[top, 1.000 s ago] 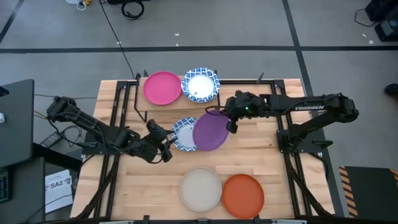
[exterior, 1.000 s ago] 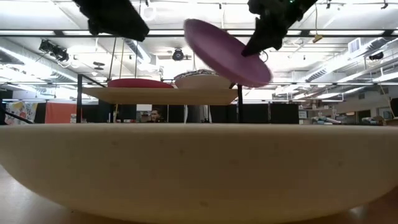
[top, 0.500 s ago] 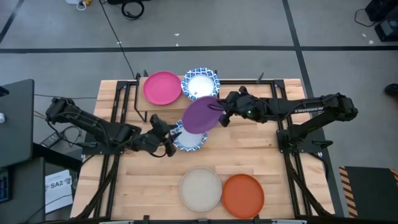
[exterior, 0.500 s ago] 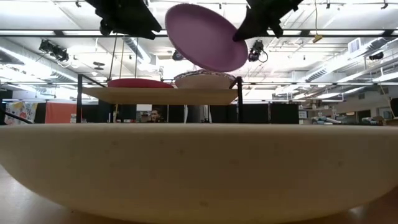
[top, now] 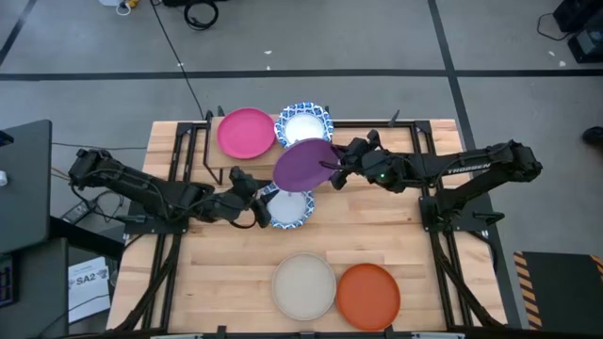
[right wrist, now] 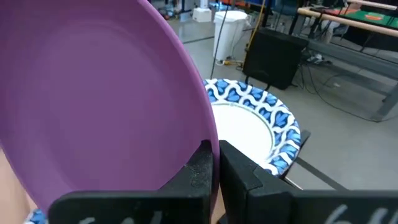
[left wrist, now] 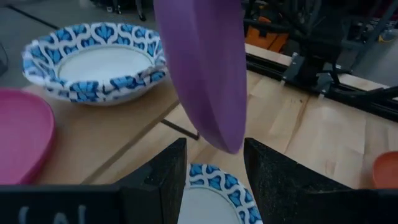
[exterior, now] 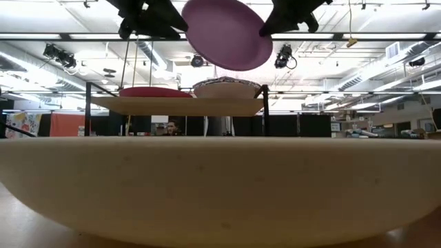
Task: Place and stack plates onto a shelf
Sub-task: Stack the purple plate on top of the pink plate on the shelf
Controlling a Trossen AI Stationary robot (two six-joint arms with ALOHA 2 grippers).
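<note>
My right gripper (top: 337,168) is shut on the purple plate (top: 306,162), carried in the air above the shelf's near edge and beside the blue-rimmed plate (top: 303,125) on the shelf (exterior: 179,105). A pink plate (top: 246,132) lies on the shelf's left half. My left gripper (top: 256,209) is open, high over the table above the left rim of another blue-rimmed plate (top: 287,207). In the left wrist view its fingers (left wrist: 171,177) are well above that plate's rim (left wrist: 205,193); they do not touch it. My right gripper pinches the purple plate's rim (right wrist: 202,134) on the side toward the table's right, one finger (right wrist: 199,171) on the inner face and the other under it. The fingers come roughly level from the right. The plate is lifted clear and tilted, as the low view (exterior: 224,31) shows.
A beige plate (top: 304,285) and an orange plate (top: 368,294) lie near the table's near edge; the beige one fills the foreground of the low view (exterior: 220,186). Black arm frames run along both sides of the table.
My right gripper has carried the purple plate up and toward the far-left, from over the table's blue-rimmed plate to the shelf's near edge; the plate has tipped from flatter to a steeper slant. My left gripper has moved slightly toward the far edge, nearer the blue-rimmed plate.
</note>
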